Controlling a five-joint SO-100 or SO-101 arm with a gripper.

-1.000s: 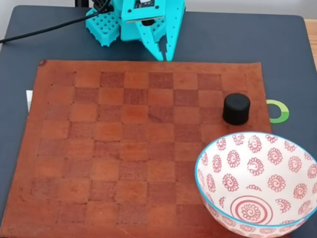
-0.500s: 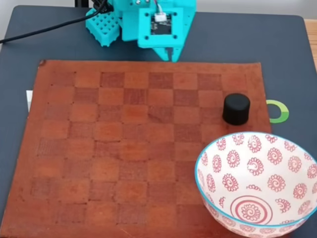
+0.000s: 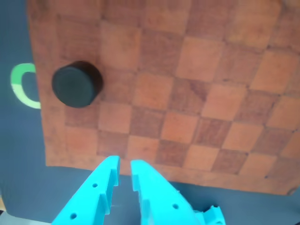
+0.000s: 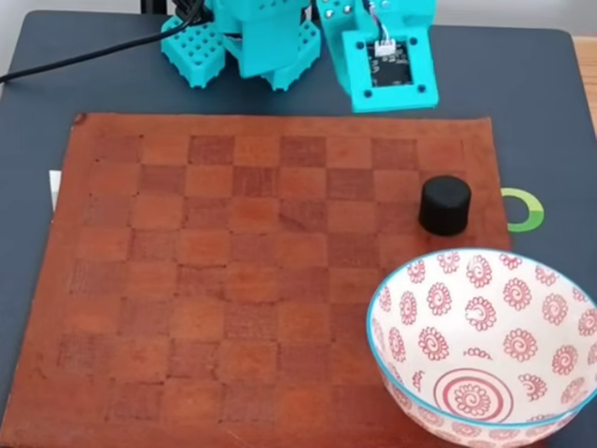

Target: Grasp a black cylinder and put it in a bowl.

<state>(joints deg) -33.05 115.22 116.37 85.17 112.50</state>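
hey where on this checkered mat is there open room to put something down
Most of the checkered mat is bare: the whole stretch left of the black cylinder and the bowl in the fixed view. The lower right corner is crowded, where the bowl sits with the cylinder just behind it. The gripper hangs over the mat's far edge.

A home hobby setup: dark table (image 4: 84, 56) with a brown leather chessboard mat (image 4: 215, 280), a patterned ceramic bowl (image 4: 485, 350) at lower right, a turquoise 3D-printed arm (image 4: 270, 37) at top
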